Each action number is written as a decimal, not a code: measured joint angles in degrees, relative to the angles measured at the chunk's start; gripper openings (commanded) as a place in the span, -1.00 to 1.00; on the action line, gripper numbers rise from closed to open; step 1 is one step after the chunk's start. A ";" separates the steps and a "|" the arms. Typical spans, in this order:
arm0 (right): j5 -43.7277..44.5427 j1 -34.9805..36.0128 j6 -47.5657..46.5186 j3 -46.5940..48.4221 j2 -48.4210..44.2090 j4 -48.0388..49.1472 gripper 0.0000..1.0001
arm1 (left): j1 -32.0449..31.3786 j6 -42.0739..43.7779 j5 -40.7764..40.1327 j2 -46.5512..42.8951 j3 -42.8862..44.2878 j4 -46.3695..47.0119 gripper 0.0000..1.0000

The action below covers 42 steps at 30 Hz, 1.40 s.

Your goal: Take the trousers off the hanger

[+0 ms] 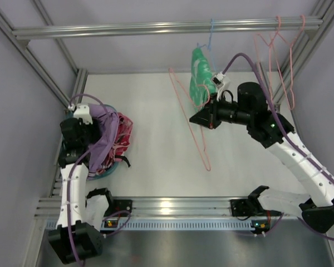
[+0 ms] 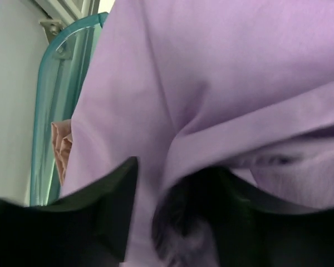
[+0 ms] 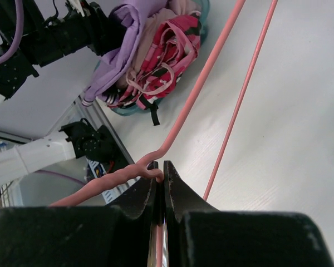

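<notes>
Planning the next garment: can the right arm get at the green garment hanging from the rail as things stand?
Probably not yet. The green garment hangs close beside the right tool, so reach looks fine, but that tool is shut on the pink wire hanger and would need freeing first.

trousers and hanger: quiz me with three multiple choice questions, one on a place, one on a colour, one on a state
1. Where are the trousers?
A) flat at mid-table
B) at the left gripper, over the heap of pink and red clothes
C) on the right arm's base

2. What colour is the garment hanging from the rail?
A) green
B) yellow
C) black

3. The right gripper is
A) wide open
B) shut on the hanger
C) shut on a sock

Answers:
1 B, lilac cloth drapes from that arm over the heap.
2 A, it is plainly green.
3 B, its fingers pinch the twisted wire neck.
</notes>
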 measured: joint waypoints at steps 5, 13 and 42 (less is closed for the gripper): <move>-1.95 0.00 -2.75 1.70 -4.35 -1.95 -1.00 | 0.07 0.59 4.33 -5.64 4.42 -6.78 0.55; -6.78 -0.02 -8.57 2.25 -10.73 -8.83 -1.00 | -0.07 1.51 25.57 -11.78 17.40 -11.89 0.92; -18.01 9.99 -7.56 14.91 17.14 -10.78 -1.00 | -42.23 40.04 32.48 1.09 25.09 -11.67 0.62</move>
